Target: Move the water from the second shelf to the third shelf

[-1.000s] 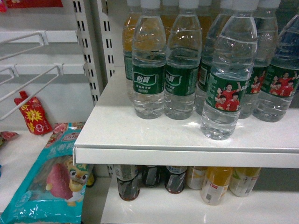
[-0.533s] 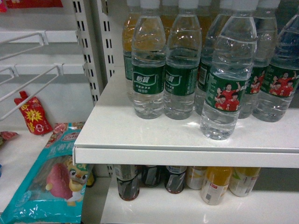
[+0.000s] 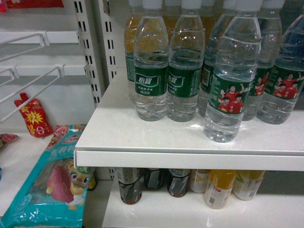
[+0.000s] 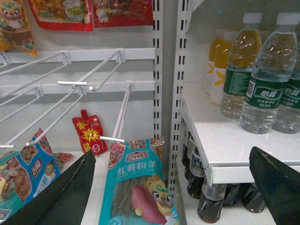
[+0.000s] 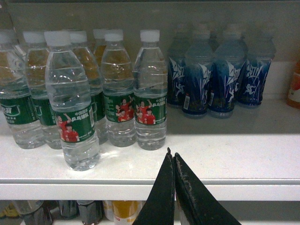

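Two shelves (image 3: 190, 159) show in the head view, and against the picture of a second ago nothing on them has moved, so I judge that the task is not yet started. On the upper shelf the water bottle (image 3: 232, 76) stands upright alone near the front edge, ahead of its row (image 3: 166, 71). The blue bottles (image 5: 215, 79) stand to its right, at the back. Between the water bottle and that edge some bare shelf is free for an approach. Below are dark and yellow bottles (image 3: 190, 183). The left pincer (image 4: 173, 187) is wide apart, low beside the snack bag (image 4: 138, 187). The right pincer (image 5: 173, 161) is closed together, empty, before the edge.
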